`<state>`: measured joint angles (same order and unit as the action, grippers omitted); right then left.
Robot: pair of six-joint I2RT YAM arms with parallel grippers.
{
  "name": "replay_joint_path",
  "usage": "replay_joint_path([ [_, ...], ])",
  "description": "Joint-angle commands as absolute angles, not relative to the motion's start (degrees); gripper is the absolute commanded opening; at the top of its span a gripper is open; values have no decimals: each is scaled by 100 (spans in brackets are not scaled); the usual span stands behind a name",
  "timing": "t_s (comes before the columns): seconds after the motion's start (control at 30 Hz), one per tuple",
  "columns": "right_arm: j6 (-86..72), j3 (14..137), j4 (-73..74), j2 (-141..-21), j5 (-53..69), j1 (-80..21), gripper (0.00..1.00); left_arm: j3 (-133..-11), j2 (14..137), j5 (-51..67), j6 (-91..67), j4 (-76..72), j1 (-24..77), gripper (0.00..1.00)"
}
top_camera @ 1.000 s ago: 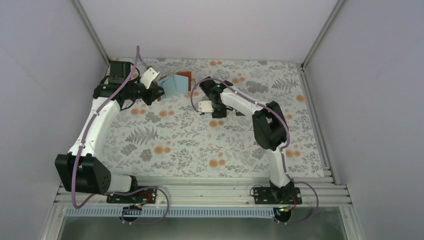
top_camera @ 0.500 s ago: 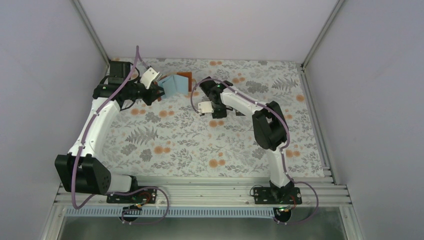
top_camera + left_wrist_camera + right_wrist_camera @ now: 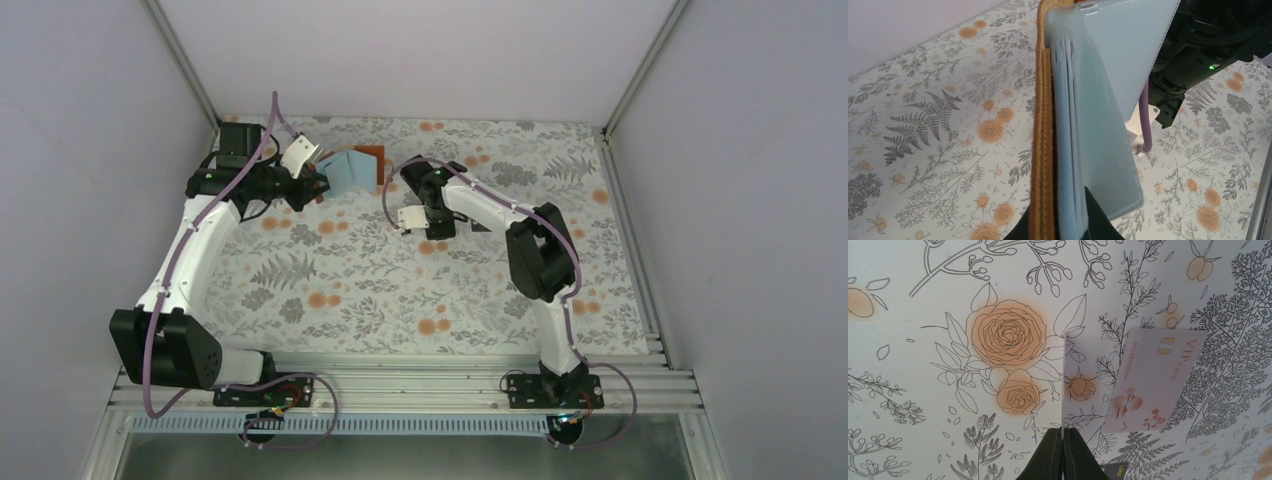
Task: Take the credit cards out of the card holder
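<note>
Rust-brown leather outside, pale blue-grey inside: card holder [image 3: 351, 168] spread open at far left of floral desk [image 3: 400, 300], left jaws clenched on its edge. From left wrist: stitched seam, glossy translucent sleeves. Only from right wrist: pale pink card [image 3: 1154, 380] flat on desk, black card [image 3: 1115, 471] corner near it, right jaws pinching thin card [image 3: 1064, 385] edge-on, colour unclear.
</note>
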<state>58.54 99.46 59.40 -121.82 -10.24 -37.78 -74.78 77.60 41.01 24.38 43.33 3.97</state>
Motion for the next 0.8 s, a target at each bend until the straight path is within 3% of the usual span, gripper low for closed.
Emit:
replay_joint_path([
  [0.0, 5926, 9877, 5822, -12051, -933, -3790, 4, -7457, 7569, 4280, 2443, 4245, 378, 3],
  [0.3, 5967, 9815, 5647, -12162, -900, -3691, 5, -7462, 7558, 4308, 2461, 4254, 369, 2],
  [0.47, 6016, 9782, 5479, -12120, -932, -3663, 15, -7462, 7559, 4316, 2461, 4262, 370, 3],
  [0.77, 6062, 9747, 5327, -12122, -948, -3572, 17, -7457, 7559, 4424, 2512, 4294, 370, 2],
])
